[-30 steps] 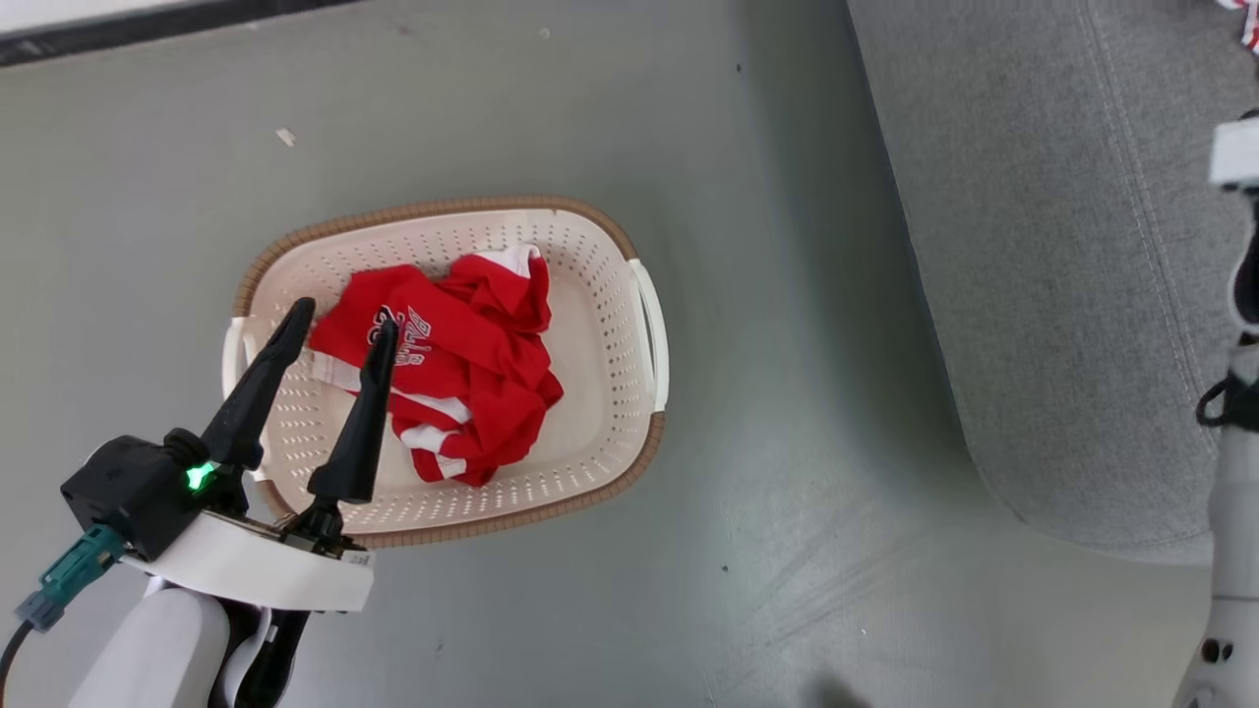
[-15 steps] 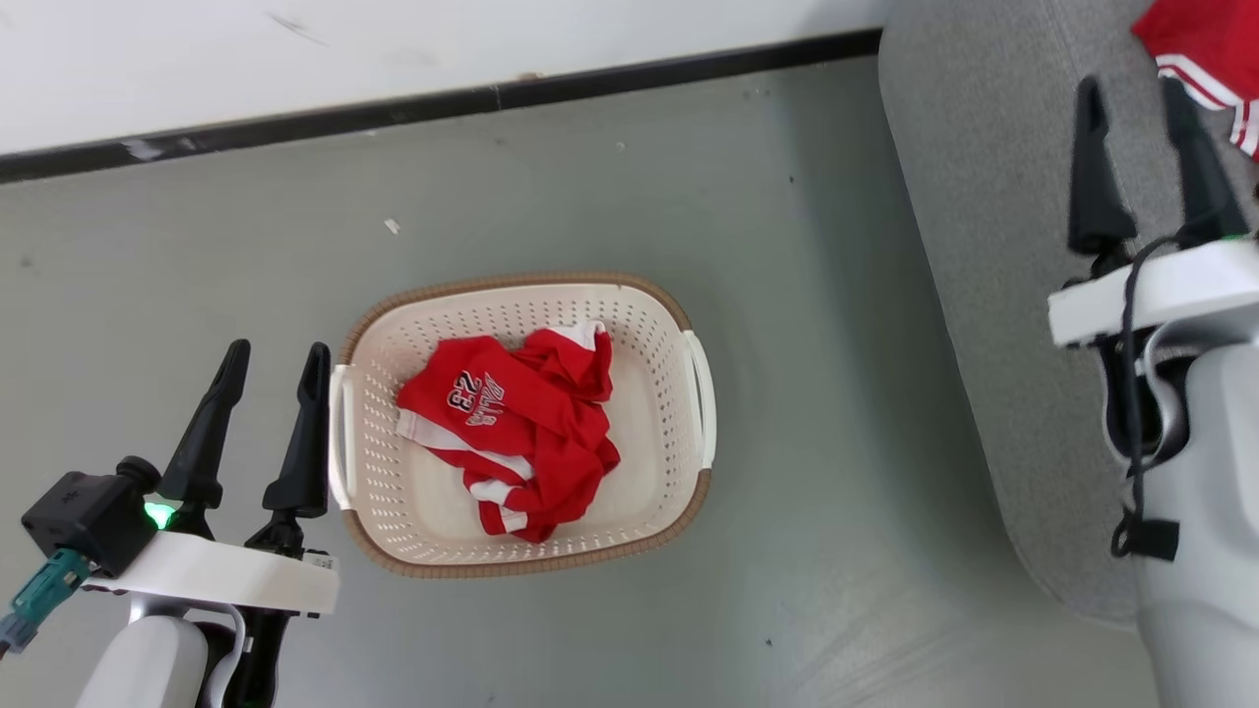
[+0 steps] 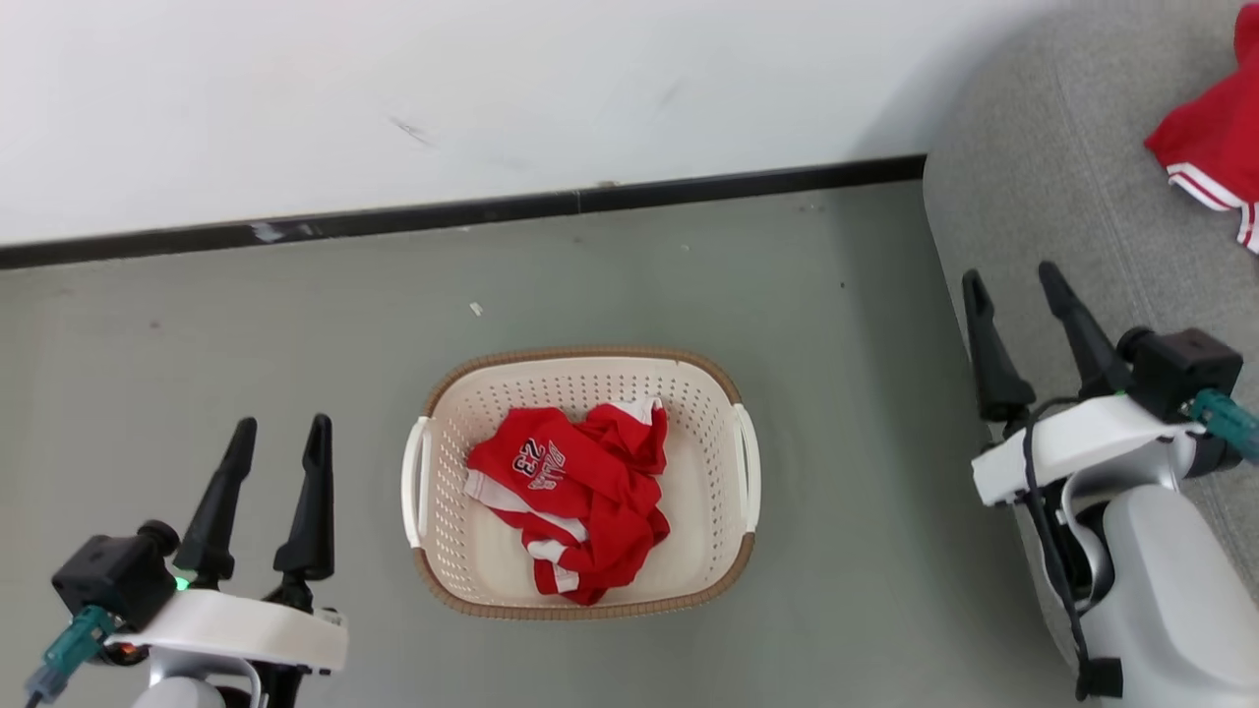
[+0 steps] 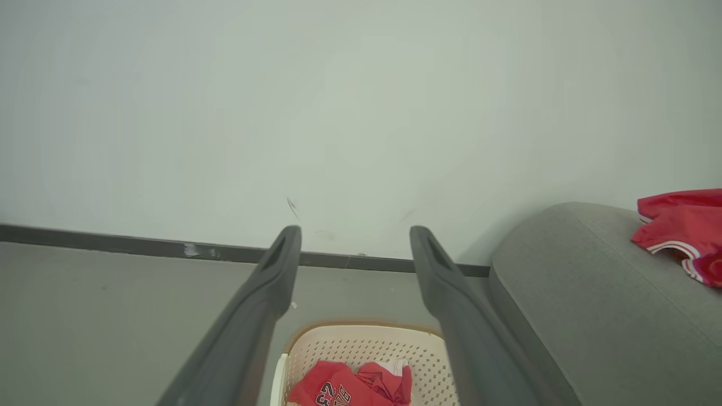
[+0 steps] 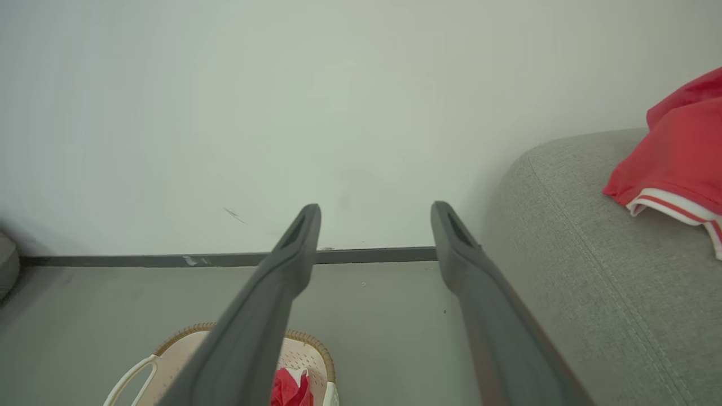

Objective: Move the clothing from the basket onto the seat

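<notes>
The seat (image 3: 1043, 226), at right, is bearing one red garment (image 3: 1205, 147) while the basket (image 3: 472, 580) at centre is holding the remaining clothing (image 3: 580, 492), with left gripper (image 3: 282, 423) and right gripper (image 3: 1012, 272) hovering open and empty either side, seemingly poised for another pick.

grey floor (image 3: 246, 374), cream basket (image 3: 580, 351) standing on it, grey sofa (image 3: 1062, 226) beside, red garment (image 3: 1205, 147) on the sofa

Head cam: high up, looks steeply down; basket (image 3: 492, 393) mid-frame, seat (image 3: 1043, 236) upper right. Wrist cams: lower, near-level, face fwd toward wall (image 4: 338, 113); share basket at bottom edge, seat at right.
</notes>
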